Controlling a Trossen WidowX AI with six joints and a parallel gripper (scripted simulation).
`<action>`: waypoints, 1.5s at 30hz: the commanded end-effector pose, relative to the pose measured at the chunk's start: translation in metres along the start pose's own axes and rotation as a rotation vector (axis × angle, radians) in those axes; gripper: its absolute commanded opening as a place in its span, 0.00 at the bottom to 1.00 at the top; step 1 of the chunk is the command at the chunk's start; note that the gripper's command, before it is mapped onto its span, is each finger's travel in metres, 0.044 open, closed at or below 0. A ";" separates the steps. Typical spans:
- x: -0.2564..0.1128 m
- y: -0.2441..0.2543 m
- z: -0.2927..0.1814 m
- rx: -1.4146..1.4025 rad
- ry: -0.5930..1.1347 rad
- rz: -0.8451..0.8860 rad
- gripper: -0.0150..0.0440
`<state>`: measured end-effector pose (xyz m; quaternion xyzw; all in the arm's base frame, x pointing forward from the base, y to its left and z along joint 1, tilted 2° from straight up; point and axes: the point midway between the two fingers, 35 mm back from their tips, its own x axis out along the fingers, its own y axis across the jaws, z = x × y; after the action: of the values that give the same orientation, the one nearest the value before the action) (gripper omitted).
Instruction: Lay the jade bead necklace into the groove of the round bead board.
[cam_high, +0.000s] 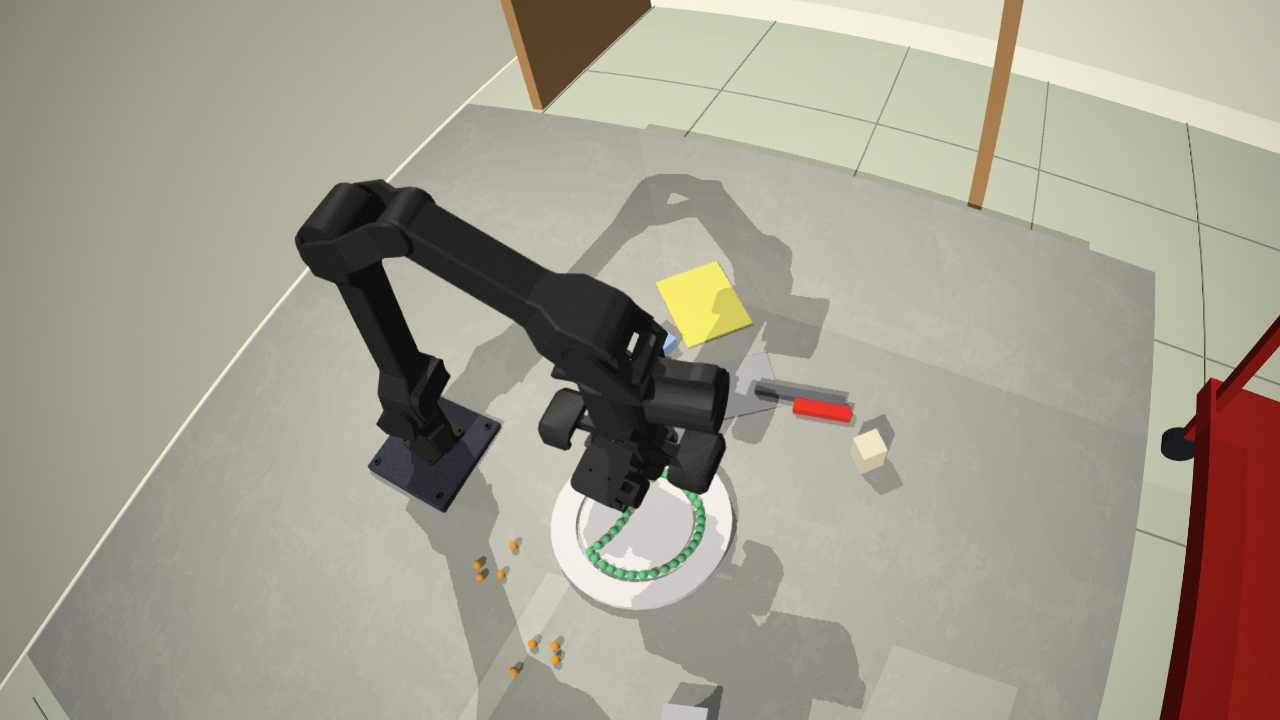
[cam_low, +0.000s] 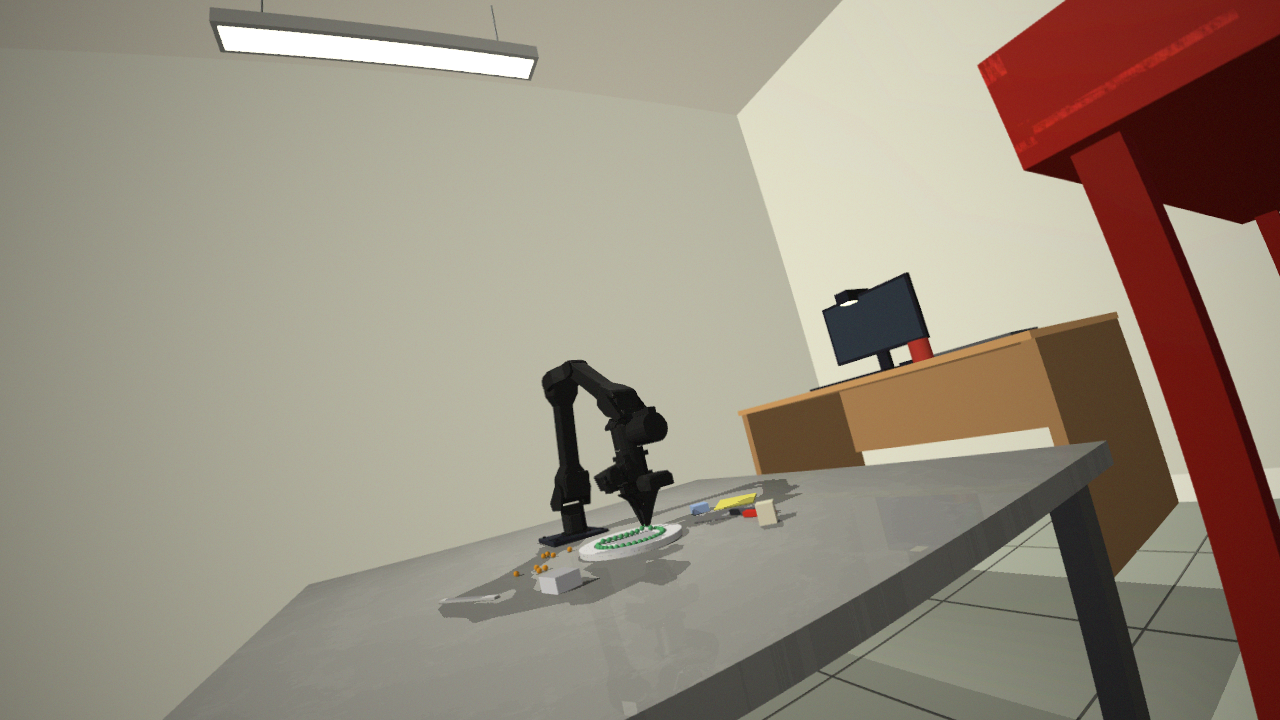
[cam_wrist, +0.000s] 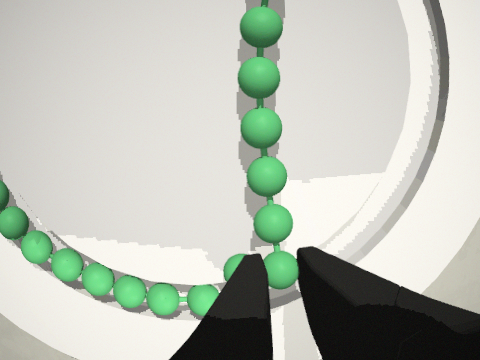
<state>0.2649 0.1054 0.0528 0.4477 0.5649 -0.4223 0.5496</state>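
The jade bead necklace (cam_high: 634, 575) (cam_wrist: 273, 223) lies on the white round bead board (cam_high: 565, 537) (cam_low: 586, 552) (cam_wrist: 450, 200). One curved side follows the groove (cam_wrist: 440, 115); the other side runs as a nearly straight chord across the raised middle. The groove on the right of the wrist view holds no beads. My gripper (cam_low: 646, 525) (cam_wrist: 279, 266) is shut on a bead at the chord's near end, low over the groove. The left finger partly hides neighbouring beads. In the top view the arm hides the fingertips and part of the board.
Loose orange beads (cam_high: 500, 574) lie left of the board. A white box (cam_low: 560, 582) stands nearby. Beyond the board are a yellow pad (cam_high: 704, 304), a blue piece (cam_low: 699, 508), a dark bar (cam_high: 787, 391), a red block (cam_high: 821, 410) and a cream block (cam_high: 868, 450).
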 end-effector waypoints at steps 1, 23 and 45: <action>0.000 -0.012 -0.007 0.005 0.003 -0.005 0.25; 0.005 -0.012 -0.008 -0.001 0.001 0.000 0.52; 0.000 -0.013 -0.008 0.005 0.003 -0.005 1.00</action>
<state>0.2511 0.1102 0.0520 0.4474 0.5657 -0.4230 0.5486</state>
